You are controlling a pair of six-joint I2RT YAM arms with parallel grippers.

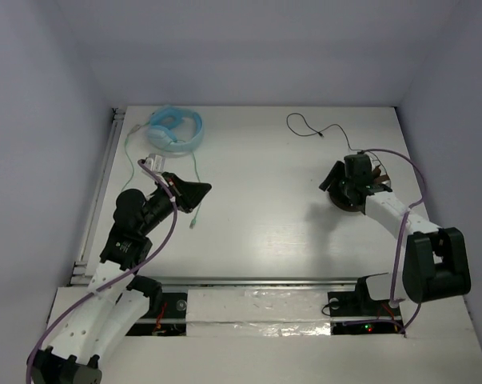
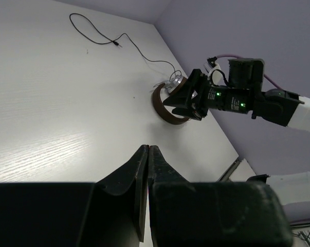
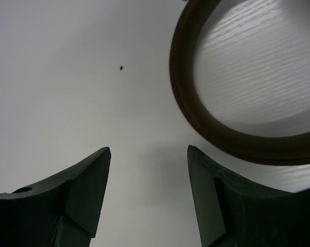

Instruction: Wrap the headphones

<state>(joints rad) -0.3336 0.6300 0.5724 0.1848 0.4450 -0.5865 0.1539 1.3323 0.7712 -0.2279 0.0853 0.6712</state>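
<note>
Blue headset [image 1: 177, 128]: it lies at 10 o'clock on the table [image 1: 264, 216], its pale green cord [image 1: 195, 164] trailing toward 7 o'clock. It is not part of our job, so we leave it alone.

Left gripper [image 1: 199, 190]: its fingers are pressed together with nothing between them. It sits just past the green cord, at 9 o'clock of the table centre. We judge it is parked there so the other arm has room to work.

Black cord [image 1: 308, 128]: it runs loose over the table at 1 o'clock, looping out from the headphones. It is not yet wound, so we judge the wrapping has barely begun.

Right gripper [image 1: 342, 182]: its fingers stand apart and hold nothing; the wrist view shows only bare table between them. It hangs low at the 9 o'clock edge of the headphones. We think it is lined up there to take the band or the cord.

Headphones [image 1: 351, 206]: they rest on the table at 3 o'clock. The brown band [image 3: 183, 92] curves just beside the right-hand finger [image 3: 208, 195]; whether they touch we cannot tell. The silver cup [image 2: 176, 81] sits at the band's far end, where the cord leaves.
</note>
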